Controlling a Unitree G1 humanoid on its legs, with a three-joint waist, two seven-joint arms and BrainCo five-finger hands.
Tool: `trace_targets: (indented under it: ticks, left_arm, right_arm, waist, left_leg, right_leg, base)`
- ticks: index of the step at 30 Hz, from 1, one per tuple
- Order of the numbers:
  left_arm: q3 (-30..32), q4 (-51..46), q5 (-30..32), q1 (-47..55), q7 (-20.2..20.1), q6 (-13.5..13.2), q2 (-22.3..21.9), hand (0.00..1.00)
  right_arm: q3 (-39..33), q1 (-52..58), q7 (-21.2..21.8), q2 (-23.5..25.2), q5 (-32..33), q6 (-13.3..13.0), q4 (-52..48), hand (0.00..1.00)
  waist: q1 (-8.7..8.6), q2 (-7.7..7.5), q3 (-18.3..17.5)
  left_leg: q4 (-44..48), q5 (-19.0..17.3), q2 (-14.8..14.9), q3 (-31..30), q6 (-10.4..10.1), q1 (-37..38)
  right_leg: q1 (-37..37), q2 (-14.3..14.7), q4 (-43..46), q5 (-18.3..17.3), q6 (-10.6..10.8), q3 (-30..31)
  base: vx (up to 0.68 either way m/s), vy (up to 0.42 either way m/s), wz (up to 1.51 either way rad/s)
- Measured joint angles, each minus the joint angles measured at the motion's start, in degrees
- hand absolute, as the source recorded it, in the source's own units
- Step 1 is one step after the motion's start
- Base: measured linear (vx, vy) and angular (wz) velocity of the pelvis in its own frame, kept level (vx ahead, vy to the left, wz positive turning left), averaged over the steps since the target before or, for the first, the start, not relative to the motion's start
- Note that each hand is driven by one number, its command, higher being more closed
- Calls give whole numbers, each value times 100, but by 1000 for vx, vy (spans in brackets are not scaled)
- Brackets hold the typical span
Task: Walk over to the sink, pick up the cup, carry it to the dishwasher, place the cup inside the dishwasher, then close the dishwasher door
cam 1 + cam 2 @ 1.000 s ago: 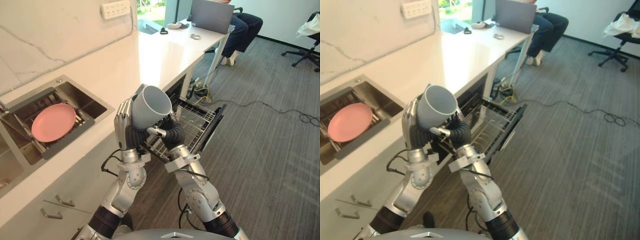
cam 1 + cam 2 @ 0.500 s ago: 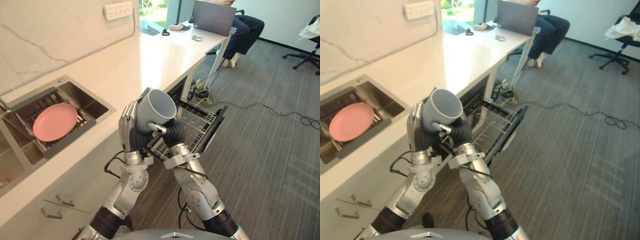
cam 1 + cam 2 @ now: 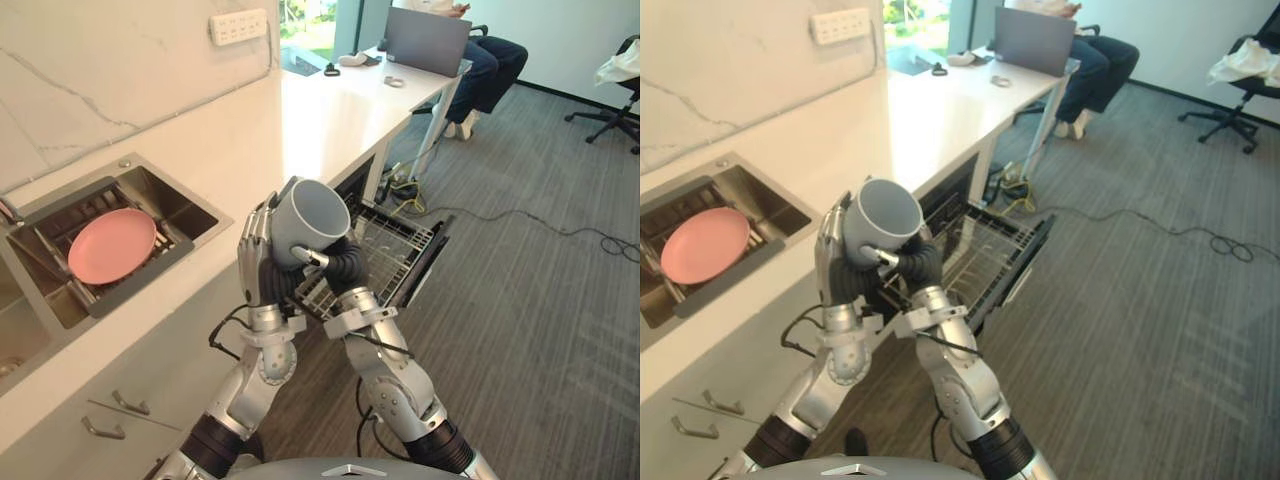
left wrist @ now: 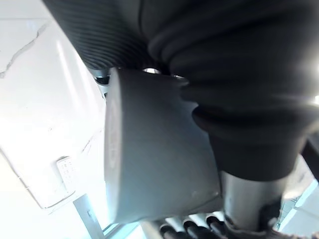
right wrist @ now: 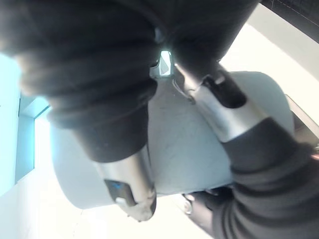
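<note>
**Cup in both hands, dishwasher rack right ahead**

The carry leg is on. The grey cup (image 3: 310, 220) sits at the centre of the frame, clear of the counter (image 3: 300, 120), tipped so its open mouth faces up and towards the camera. The left hand (image 3: 254, 252) wraps its fingers up the cup's left side. The right hand (image 3: 338, 268) comes in from below and right, and its thumb hooks across the front of the cup body. The right wrist view confirms it, with silver fingers (image 5: 227, 107) clamped over the pale cup wall. So both hands are gripping the cup, a two-handed hold.

Over at the left edge, the sink (image 3: 192, 218) holds a pink plate (image 3: 110, 245) and no cup, so the pick-up looks done. Just beyond the hands, towards centre right, the dishwasher is open. Its door (image 3: 430, 258) is dropped down and the wire rack (image 3: 390, 240) is pulled out, looking bare. A person (image 3: 492, 55) sits behind a laptop (image 3: 428, 35) at the far end of the counter, upper right, well apart from the action.

What comes next, by my reading, is closing the last gap to the rack and then lowering the cup into it. One hand will probably need to let go so the other can reach in. The cup's tilt needs watching so it settles between the wires rather than tipping over them. The door can only be shut once the cup is in the rack.
</note>
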Motion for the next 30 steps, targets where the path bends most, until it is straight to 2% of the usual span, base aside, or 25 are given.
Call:
trace_targets:
  ticks: [8,10,17,20,21,22,23,24,25,28,30]
  left_arm:
    - [5,11,-118,155,-2,-40,-2,0]
    - [17,51,-136,161,0,-48,-2,0]
    - [78,51,-297,161,-9,-168,-5,0]
    - [153,50,-687,161,-185,-444,-8,0]
    - [187,49,-955,163,-491,-605,-11,0]
    - [173,49,-1339,173,-1007,-738,-5,0]
    - [142,50,-1513,182,-1278,-758,-4,0]
    - [0,84,-1857,230,-1741,-784,3,0]
    - [-64,148,-2065,254,-1994,-797,-1,0]
    - [-473,882,-3055,459,-3185,-678,42,0]
    - [-537,1250,-3426,620,-3663,-613,118,0]
  right_arm:
    - [-268,-8,-216,155,5,-241,-1,100]
    - [-432,-9,-334,194,10,-377,-2,100]
    - [-1014,-9,-681,199,30,-599,-10,100]
    - [-1362,-9,-813,194,20,-665,-24,100]
    - [-1513,-9,-837,189,6,-662,-24,100]
    - [-1673,-9,-863,182,-64,-635,-24,100]
    - [-1752,-9,-864,176,-141,-608,-23,100]
    - [-1899,-10,-854,131,-238,-574,-22,100]
    - [-1966,-10,-839,116,-302,-547,-15,100]
    - [-2255,-214,-562,-307,-931,-334,507,100]
    - [-2415,-414,-387,-613,-1188,-196,920,100]
  waist:
    - [-7,0,0]
    - [-8,0,0]
    - [-32,-1,0]
    - [-43,-2,0]
    - [-49,-2,1]
    - [-50,-3,1]
    - [-51,-4,2]
    - [-55,-7,4]
    - [-57,-8,5]
    - [-87,-15,12]
    - [-93,-18,27]
  left_leg:
    - [0,5,-2,-6,-2,1]
    - [0,6,-2,-6,-2,2]
    - [0,6,-1,-4,-3,6]
    - [0,6,-1,-2,-2,10]
    - [0,6,-1,-1,-2,11]
    - [1,6,-1,0,-2,12]
    - [1,6,-2,1,-2,12]
    - [1,5,-5,6,-2,12]
    - [1,5,-6,7,-2,11]
    - [1,5,-6,12,-3,-16]
    - [11,6,-4,-2,-2,-72]
  right_leg:
    - [0,-5,0,-9,17,0]
    - [1,-5,0,3,10,0]
    - [1,-5,0,17,0,6]
    - [1,-4,0,25,2,13]
    - [1,-4,0,28,2,15]
    - [1,-5,0,33,5,21]
    - [0,-6,0,35,6,23]
    - [-3,-12,0,36,9,30]
    - [-5,-15,-1,35,12,30]
    - [-57,-25,-1,23,45,65]
    - [-101,-33,-1,26,36,56]
  base:
    - [0,0,0]
    - [0,0,0]
    - [0,0,0]
    - [0,0,0]
    - [0,0,0]
    - [0,0,0]
    - [0,0,0]
    - [0,0,0]
    - [0,0,0]
    - [0,0,-6]
    - [0,0,3]
